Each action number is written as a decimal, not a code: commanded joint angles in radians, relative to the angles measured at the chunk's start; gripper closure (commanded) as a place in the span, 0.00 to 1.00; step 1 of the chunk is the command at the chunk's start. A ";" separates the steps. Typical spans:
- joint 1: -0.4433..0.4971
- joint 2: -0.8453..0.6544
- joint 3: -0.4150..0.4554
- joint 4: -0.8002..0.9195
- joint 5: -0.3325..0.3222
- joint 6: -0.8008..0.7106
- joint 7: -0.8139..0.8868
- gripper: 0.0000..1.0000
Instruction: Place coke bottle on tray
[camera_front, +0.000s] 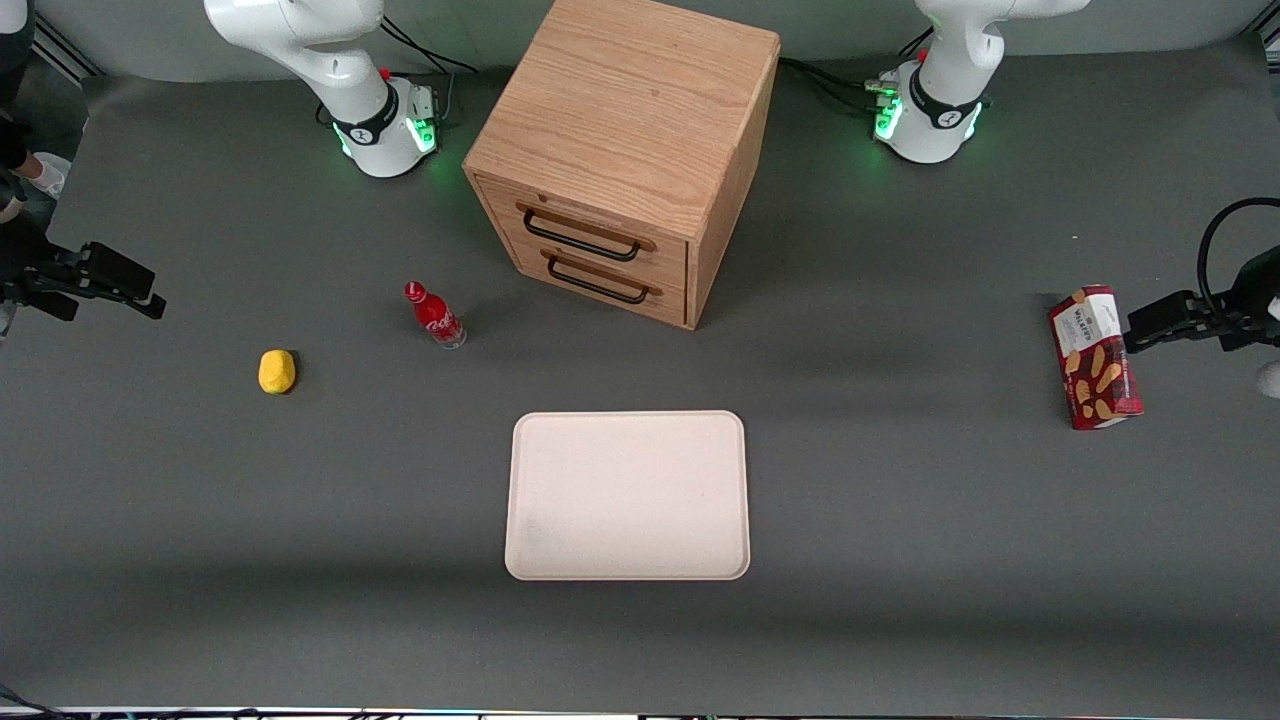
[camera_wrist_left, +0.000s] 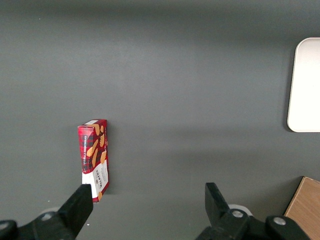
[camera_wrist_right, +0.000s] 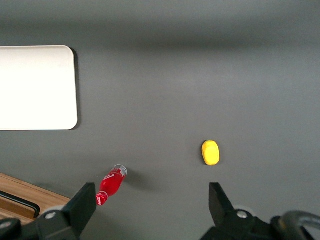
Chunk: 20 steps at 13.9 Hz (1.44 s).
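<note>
Gripper (camera_wrist_right: 150, 207) of the working right arm hangs high above the table with its two black fingers (camera_wrist_right: 82, 200) spread wide apart and nothing between them; in the front view it (camera_front: 150, 297) sits out at the working arm's end of the table, well clear of every object

Nearest to it is the coke bottle (camera_wrist_right: 111, 184), a small red bottle with a red cap, white script logo and clear base. In the front view the coke bottle (camera_front: 434, 316) stands on the grey table mat (camera_front: 900, 560), just in front of the wooden drawer cabinet (camera_front: 625, 150) and toward the working arm's end of it, apart from the cabinet. It is not on the tray

A yellow lemon-like fruit (camera_front: 277, 371) lies on the mat near the bottle, a little closer to the front camera and farther toward the working arm's end; the two do not touch

The tray (camera_front: 627, 495), pale cream-pink with rounded corners and a low rim, lies flat in front of the cabinet's two drawers (camera_front: 590, 262), nearer the front camera than the bottle and well apart from it. It holds nothing

A red snack box (camera_front: 1095, 358) lies toward the parked arm's end of the table, well apart from the tray
</note>
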 joint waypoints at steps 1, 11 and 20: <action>-0.009 0.006 0.007 0.017 -0.003 -0.009 -0.021 0.00; 0.081 -0.146 0.007 -0.038 0.000 -0.167 0.179 0.00; 0.300 -0.258 0.007 -0.157 0.012 -0.158 0.465 0.00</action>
